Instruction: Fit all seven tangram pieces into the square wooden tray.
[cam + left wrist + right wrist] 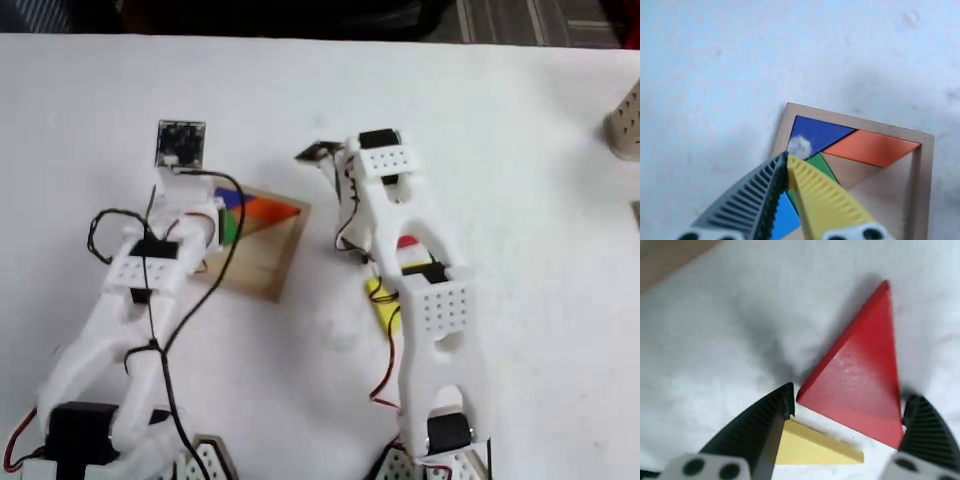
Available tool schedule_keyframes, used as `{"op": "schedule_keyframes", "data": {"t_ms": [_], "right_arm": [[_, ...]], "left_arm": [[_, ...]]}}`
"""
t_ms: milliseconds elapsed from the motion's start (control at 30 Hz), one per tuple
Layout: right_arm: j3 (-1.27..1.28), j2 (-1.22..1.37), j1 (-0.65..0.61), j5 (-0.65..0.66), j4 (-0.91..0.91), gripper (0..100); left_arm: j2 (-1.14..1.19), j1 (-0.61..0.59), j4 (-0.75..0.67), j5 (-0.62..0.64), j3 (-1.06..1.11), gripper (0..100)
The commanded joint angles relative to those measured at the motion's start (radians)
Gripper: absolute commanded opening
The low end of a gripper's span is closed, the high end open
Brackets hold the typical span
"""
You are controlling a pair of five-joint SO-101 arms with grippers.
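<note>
Maybe half done: the square wooden tray [262,283] under the closed left hand [786,160] is part-filled, but the red wooden triangle [860,385] and yellow wooden piece [810,447] are left out at its 3 o'clock, with the open right hand [850,396] set over them.

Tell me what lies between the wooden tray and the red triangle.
Bare table. In the right wrist view, that stretch between the wooden tray and the red triangle holds no piece.

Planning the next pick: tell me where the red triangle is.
The red triangle lies on the table inside the open right gripper, beside the yellow piece; in the high view, right of the tray.
</note>
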Motion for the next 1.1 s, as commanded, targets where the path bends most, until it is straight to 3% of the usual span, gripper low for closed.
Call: {"op": "schedule_keyframes", "data": {"t_ms": [0, 367, 600, 967, 1067], "right_arm": [[-0.026, -0.007, 0.001, -0.034, -0.042, 33.4], [-0.034, 0.019, 0.019, -0.028, -0.067, 32.9], [-0.034, 0.021, 0.03, -0.028, -0.067, 14.2], [-0.034, 0.012, 0.041, -0.032, -0.067, 13.8], [-0.058, -0.019, 0.05, -0.026, -0.018, 18.2]], "left_arm": [[-0.048, -0.013, -0.026, 0.003, -0.008, 2], [-0.048, -0.028, -0.026, 0.003, -0.008, 2], [-0.048, -0.03, -0.026, 0.003, -0.008, 2], [-0.048, -0.03, -0.026, 0.003, -0.008, 2], [-0.048, -0.03, -0.026, 0.002, -0.008, 2]]}}
